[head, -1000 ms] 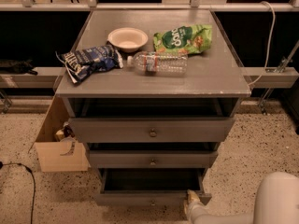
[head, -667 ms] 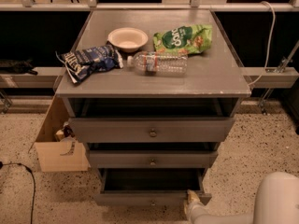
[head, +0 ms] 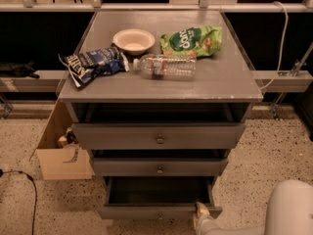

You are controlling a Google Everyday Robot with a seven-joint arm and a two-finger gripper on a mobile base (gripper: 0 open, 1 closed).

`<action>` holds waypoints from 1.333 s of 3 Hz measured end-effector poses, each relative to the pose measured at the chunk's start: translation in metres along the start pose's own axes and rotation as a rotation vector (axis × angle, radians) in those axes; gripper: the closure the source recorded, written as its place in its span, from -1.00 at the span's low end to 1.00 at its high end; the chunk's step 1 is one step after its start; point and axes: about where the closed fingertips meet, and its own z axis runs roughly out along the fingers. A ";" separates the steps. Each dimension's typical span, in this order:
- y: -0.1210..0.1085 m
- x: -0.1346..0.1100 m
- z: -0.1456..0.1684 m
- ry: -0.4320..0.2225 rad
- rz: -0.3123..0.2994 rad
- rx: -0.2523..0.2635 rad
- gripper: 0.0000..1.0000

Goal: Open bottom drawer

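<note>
Slowly pulling the bottom drawer (head: 142, 212) further open, the hand (head: 199, 213) stays at its front edge.

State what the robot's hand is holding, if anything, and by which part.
It cannot be told. The hand is at the right front edge of the bottom drawer, which stands pulled out; whether it grips that edge does not show.

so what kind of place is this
Likely a robot test lab: grey cabinet on speckled floor, chip bag and water bottle staged on top, gripper at the front of the open bottom drawer.
</note>
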 end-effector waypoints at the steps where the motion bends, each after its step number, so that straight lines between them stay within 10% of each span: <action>1: 0.007 0.000 -0.009 -0.003 0.010 -0.022 1.00; 4: 0.007 0.001 -0.016 -0.005 0.011 -0.022 1.00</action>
